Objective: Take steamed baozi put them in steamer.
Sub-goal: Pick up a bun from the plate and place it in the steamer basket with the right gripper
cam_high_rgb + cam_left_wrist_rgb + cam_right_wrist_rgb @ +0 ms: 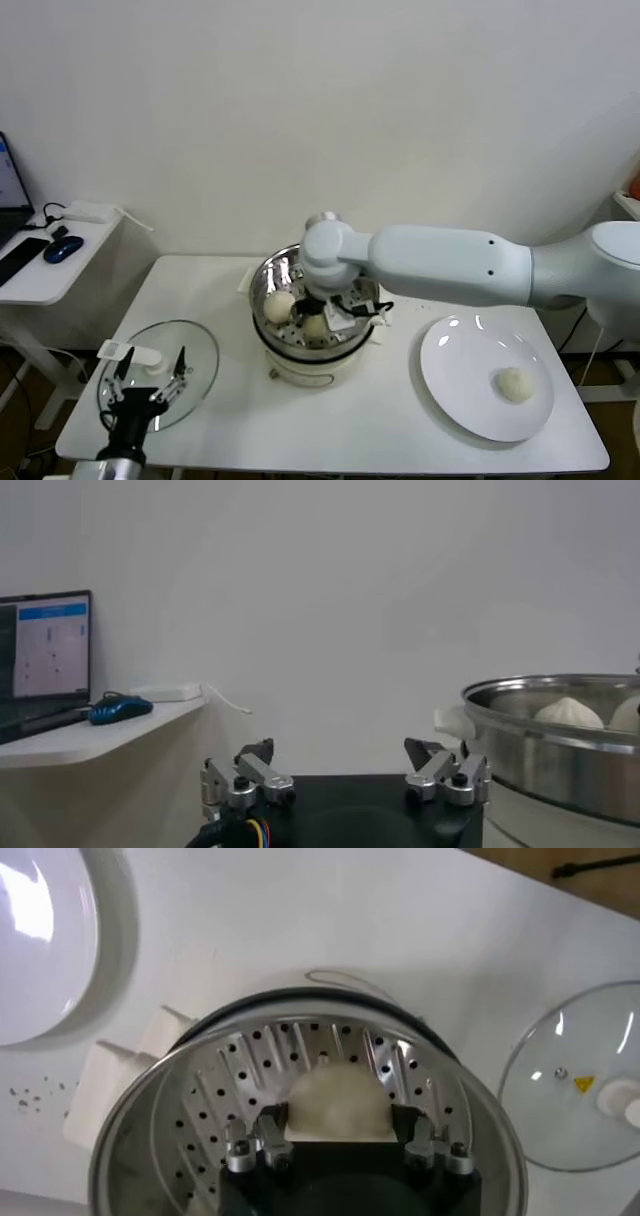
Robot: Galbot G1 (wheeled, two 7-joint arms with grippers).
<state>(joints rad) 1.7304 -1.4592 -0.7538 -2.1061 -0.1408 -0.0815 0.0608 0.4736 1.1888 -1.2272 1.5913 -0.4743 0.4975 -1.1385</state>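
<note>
Right gripper (340, 1148): inside steamer (200, 1098), pinching a steamed baozi (338, 1100). Left gripper (150, 385): spread, parked over glass lid (200, 350).

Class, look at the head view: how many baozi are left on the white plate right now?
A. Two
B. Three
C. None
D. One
D. A single baozi sits on the plate; others already lie in the steamer, where the right gripper is down around one.
</note>
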